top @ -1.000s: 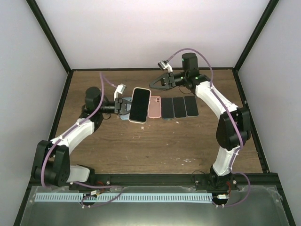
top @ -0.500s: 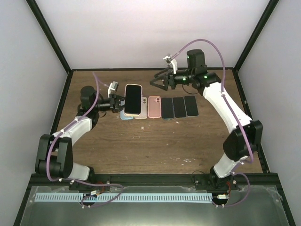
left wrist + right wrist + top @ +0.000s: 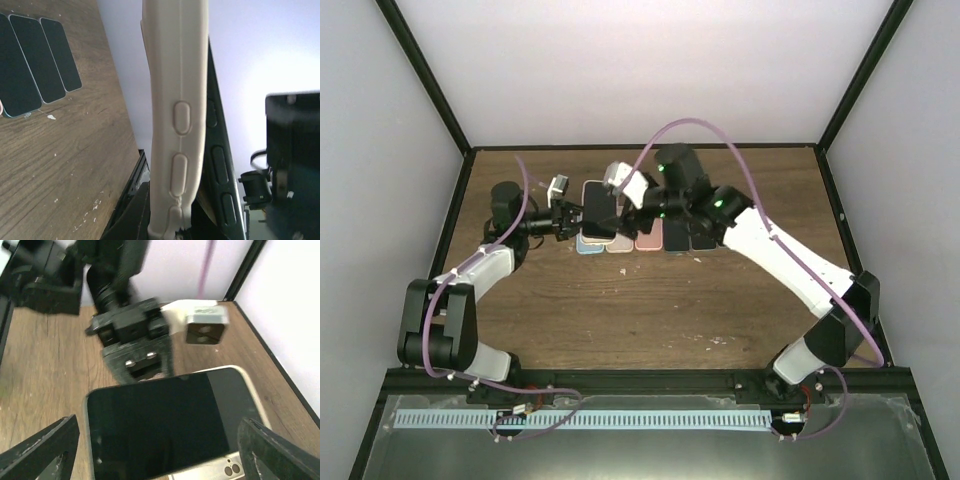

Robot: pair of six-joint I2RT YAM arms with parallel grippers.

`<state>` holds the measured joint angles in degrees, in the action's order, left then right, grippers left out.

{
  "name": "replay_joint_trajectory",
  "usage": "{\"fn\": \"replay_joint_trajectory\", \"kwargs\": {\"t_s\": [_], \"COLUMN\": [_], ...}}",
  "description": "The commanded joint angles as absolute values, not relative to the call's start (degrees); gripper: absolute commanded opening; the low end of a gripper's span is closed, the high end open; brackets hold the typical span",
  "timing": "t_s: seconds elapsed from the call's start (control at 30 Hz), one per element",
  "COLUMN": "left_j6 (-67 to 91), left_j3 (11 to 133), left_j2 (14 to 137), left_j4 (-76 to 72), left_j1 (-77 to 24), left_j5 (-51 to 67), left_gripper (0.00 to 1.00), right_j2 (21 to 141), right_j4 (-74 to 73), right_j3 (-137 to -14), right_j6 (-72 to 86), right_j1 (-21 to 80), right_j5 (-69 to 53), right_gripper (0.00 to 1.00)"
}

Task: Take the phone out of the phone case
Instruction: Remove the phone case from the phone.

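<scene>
**J:** Since the left pincer [image 3: 567,220] is pressed shut on one long edge of the phone [image 3: 599,209], where does that leave the thing?

**M:** Off the counter [image 3: 620,310], back-centre. From the top view it sits over the left end of the row of phones [image 3: 700,228]. Case [image 3: 177,100] is on, with a cream rim showing around the dark screen in the right wrist view.

**J:** Long axis?

**M:** Runs across the line between the pincers, roughly front-to-back over the counter. Screen faces up toward the right wrist camera. The free long edge faces the right arm.

**J:** Right pincer [image 3: 155,427]?

**M:** Spread wide, holding nothing. One finger stands off each short end with the phone between them. No contact that I can see.

**J:** So which arm makes the next move?

**M:** Right, I'd say. Left is the anchor. Right is just beside the free long edge and straddles the length, so it would close along the long axis.

**J:** Risk?

**M:** Pinching phone and case together frees nothing. It needs purchase on one only, and I can't tell from these views which it would catch.
</scene>
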<state>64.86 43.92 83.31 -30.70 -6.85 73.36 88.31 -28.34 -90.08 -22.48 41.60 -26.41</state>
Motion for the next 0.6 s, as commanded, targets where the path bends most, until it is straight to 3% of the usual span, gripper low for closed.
{"fn": "replay_joint_trajectory", "kwargs": {"t_s": [0.0, 0.43, 0.57], "left_j6": [65.26, 67.53, 67.81], "left_j3": [46.45, 46.84, 46.86], "left_j2": [83.96, 85.43, 85.56], "left_j4": [-30.80, -31.14, -31.33], "left_j1": [-5.72, -5.41, -5.45], "left_j5": [73.77, 74.62, 74.65], "left_gripper": [0.00, 0.00, 0.00], "right_j2": [87.98, 89.27, 89.46], "right_j4": [-30.01, -22.91, -19.77], "right_j3": [-88.26, -82.53, -80.76], "right_j6": [-30.87, -37.43, -38.87], "right_j1": [47.80, 55.85, 56.56], "right_j5": [-12.20, 6.04, 9.97], "right_gripper": [0.83, 0.71, 0.62]}}
